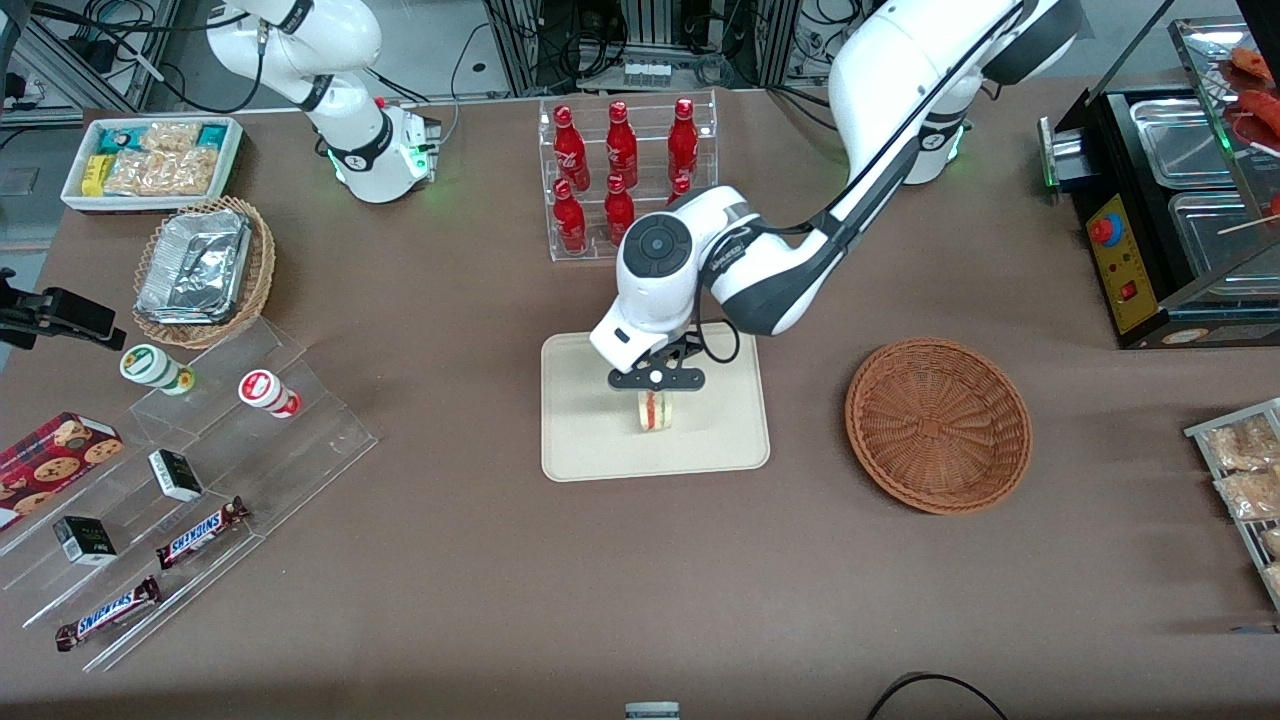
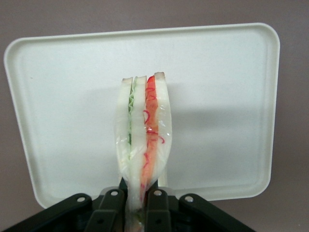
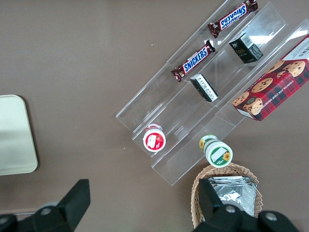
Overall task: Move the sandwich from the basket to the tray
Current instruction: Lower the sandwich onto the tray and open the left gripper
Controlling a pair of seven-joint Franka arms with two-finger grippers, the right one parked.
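The sandwich (image 1: 655, 411) (image 2: 143, 130), a plastic-wrapped wedge of white bread with red-orange and green filling, hangs edge-down over the middle of the cream tray (image 1: 590, 440) (image 2: 227, 96). My gripper (image 1: 655, 392) (image 2: 138, 205) is shut on the wedge's upper end, directly above the tray. I cannot tell whether the sandwich's lower edge touches the tray. The reddish-brown wicker basket (image 1: 938, 425) lies empty on the table beside the tray, toward the working arm's end.
A clear rack of red bottles (image 1: 622, 170) stands farther from the front camera than the tray. Acrylic steps with snack bars and cups (image 1: 190, 470) and a tan basket of foil trays (image 1: 200, 270) lie toward the parked arm's end. A black food warmer (image 1: 1170, 210) stands toward the working arm's end.
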